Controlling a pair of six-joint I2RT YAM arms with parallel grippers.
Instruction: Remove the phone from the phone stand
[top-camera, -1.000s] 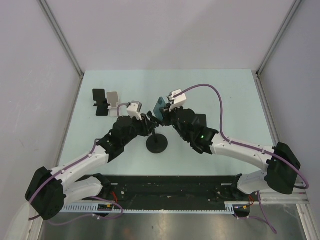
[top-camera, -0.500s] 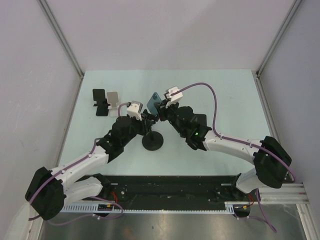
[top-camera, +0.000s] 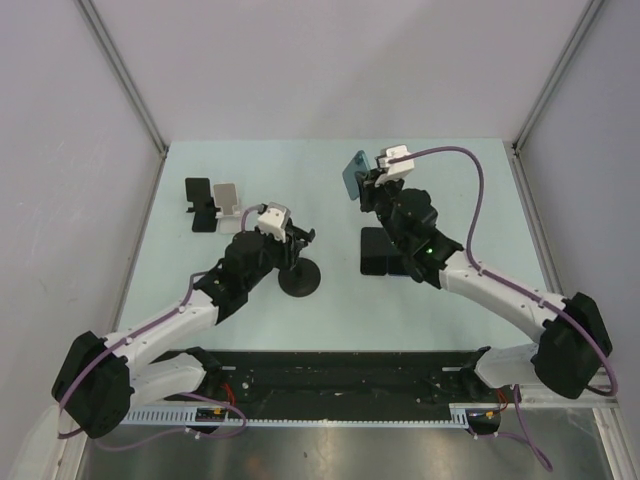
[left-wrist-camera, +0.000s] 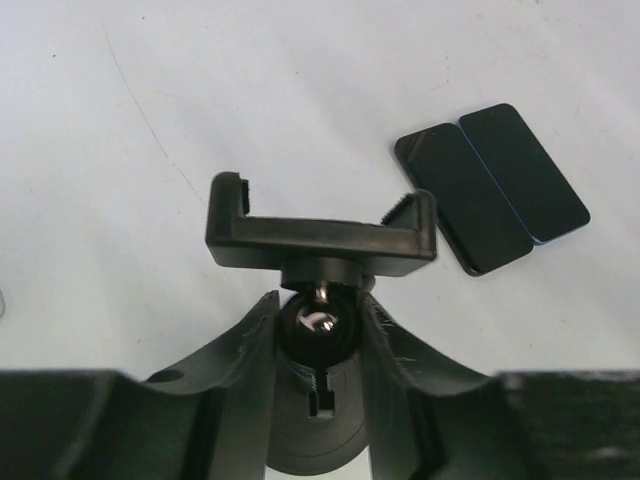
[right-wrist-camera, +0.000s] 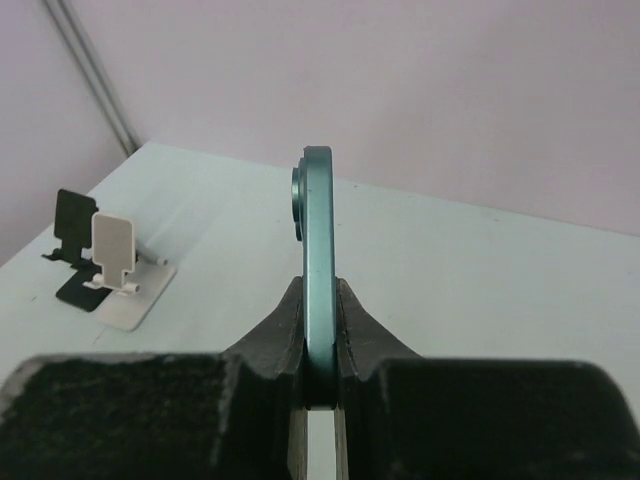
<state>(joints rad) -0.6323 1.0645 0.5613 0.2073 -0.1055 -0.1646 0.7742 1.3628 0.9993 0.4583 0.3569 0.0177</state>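
The black phone stand (top-camera: 300, 279) stands on its round base at mid-table. Its clamp (left-wrist-camera: 320, 235) holds nothing. My left gripper (top-camera: 294, 244) is partly open around the stand's ball-joint neck (left-wrist-camera: 318, 327), with a finger on either side of it. My right gripper (top-camera: 369, 187) is shut on the teal phone (top-camera: 354, 174) and holds it in the air, to the right of the stand and further back. In the right wrist view the phone (right-wrist-camera: 318, 240) is edge-on and upright between my fingers (right-wrist-camera: 352, 325).
Two dark phones (top-camera: 385, 250) lie flat side by side on the table under my right arm; they also show in the left wrist view (left-wrist-camera: 490, 195). A small black stand (top-camera: 200, 203) and a white one (top-camera: 229, 203) sit at the far left. Walls enclose the table.
My right gripper has lifted the teal phone out of the stand's clamp and carried it right and toward the back. My left gripper stayed at the stand, which shifted slightly.
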